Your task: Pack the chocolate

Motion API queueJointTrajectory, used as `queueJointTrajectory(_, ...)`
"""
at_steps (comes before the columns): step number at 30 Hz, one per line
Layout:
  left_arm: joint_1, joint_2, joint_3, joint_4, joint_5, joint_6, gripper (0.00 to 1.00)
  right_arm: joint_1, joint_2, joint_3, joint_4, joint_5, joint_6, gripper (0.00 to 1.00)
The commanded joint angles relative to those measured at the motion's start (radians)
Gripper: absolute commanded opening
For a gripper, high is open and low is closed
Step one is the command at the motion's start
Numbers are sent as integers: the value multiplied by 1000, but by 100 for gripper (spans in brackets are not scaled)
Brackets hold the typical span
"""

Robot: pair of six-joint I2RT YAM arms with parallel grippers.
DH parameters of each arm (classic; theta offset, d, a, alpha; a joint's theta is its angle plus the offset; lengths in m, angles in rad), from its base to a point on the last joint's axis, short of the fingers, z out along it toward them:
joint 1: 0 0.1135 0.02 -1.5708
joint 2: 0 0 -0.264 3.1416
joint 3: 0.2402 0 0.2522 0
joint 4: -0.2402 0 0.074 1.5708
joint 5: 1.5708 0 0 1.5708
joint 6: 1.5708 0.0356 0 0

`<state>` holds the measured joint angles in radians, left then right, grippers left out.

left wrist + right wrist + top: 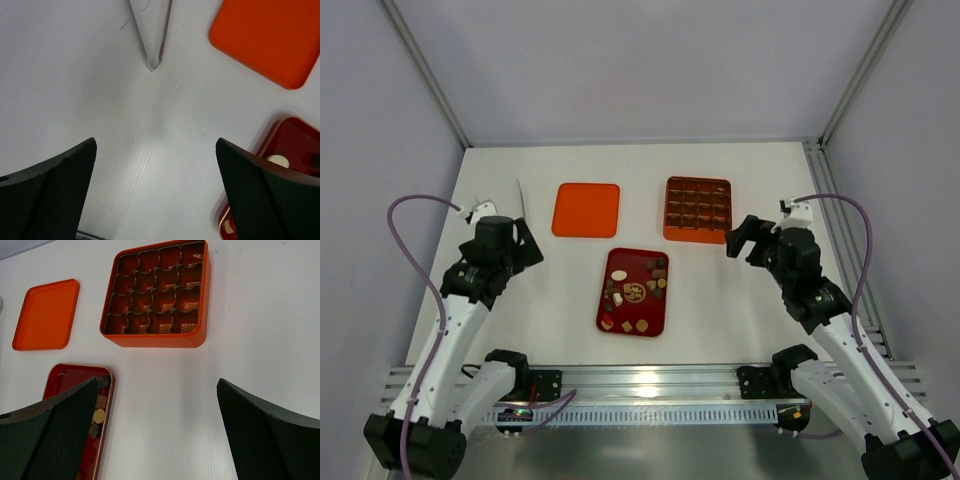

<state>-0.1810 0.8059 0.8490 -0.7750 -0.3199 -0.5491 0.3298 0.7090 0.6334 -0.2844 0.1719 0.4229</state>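
Chocolate (634, 292) lies in the red tray (625, 258), at 4 o'clock from the left gripper (528, 243) and 8 o'clock from the right gripper (740, 236). Both grippers gape wide and hold nothing.

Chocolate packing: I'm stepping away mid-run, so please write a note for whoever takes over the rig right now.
Left gripper: open, empty, over bare table.
Right gripper: open, empty, near the orange box.
Chocolates: all those visible lie in the dark red tray.
Done: nothing; the box's cells look empty, and its lid lies apart to its left.
Left: move every piece into the cells.
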Motion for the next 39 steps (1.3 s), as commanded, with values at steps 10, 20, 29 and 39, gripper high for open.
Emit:
queueJointTrajectory(10, 86, 512, 258, 146, -105, -18, 100, -3, 113, 80, 62, -156, -41, 100)
queueJointTrajectory(20, 233, 788, 308, 295, 33, 24, 100, -3, 81, 55, 71, -239, -16, 100)
queueJointTrajectory(29, 279, 952, 327, 368, 88, 35, 100, -3, 56, 41, 90, -293, 2, 100)
queueJointTrajectory(39, 288, 1053, 389, 370, 81, 64, 93, -3, 52, 42, 90, -319, 7, 100)
